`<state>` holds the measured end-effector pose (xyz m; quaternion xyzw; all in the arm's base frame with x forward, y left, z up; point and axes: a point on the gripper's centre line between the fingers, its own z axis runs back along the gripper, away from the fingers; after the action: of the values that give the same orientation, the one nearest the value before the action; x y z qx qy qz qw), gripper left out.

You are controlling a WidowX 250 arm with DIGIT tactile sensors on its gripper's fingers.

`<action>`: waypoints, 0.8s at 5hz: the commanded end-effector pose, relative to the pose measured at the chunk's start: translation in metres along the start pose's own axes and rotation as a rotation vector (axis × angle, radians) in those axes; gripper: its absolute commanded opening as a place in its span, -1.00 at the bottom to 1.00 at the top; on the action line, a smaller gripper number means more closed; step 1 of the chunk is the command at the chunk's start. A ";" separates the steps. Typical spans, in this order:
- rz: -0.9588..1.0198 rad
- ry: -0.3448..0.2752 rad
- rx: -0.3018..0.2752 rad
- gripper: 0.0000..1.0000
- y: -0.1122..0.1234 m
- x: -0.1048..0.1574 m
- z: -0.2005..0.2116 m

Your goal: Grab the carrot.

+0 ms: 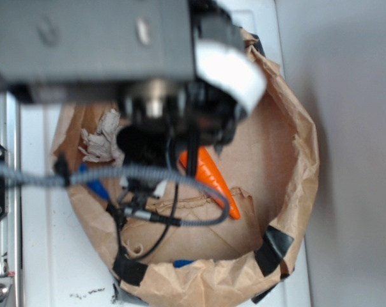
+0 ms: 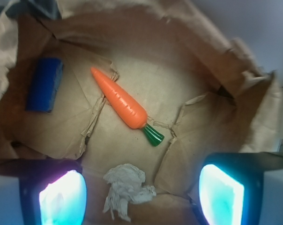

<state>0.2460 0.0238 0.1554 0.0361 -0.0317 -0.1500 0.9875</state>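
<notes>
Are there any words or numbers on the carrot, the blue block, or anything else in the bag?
None: no words, numbers or signs can be read in either view.
Carrot: plain orange, no print.
Blue block: plain, no label visible.
Paper wad: blank.
Paper bag: plain brown, with unmarked black tape in the exterior view.
Gripper: pads glow, no marking shows.

One carrot (image 2: 119,99). One blue block (image 2: 44,85). One crumpled paper wad (image 2: 126,189). One brown paper bag (image 2: 179,70) holding all three. Two fingers (image 2: 63,199) on end effector (image 2: 141,197).
</notes>
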 end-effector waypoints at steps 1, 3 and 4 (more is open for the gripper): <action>-0.089 -0.025 -0.075 1.00 0.006 0.011 -0.040; -0.179 -0.057 -0.088 1.00 0.013 0.024 -0.050; -0.278 -0.108 -0.106 1.00 0.019 0.011 -0.054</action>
<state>0.2619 0.0399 0.0913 -0.0348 -0.0471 -0.2837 0.9571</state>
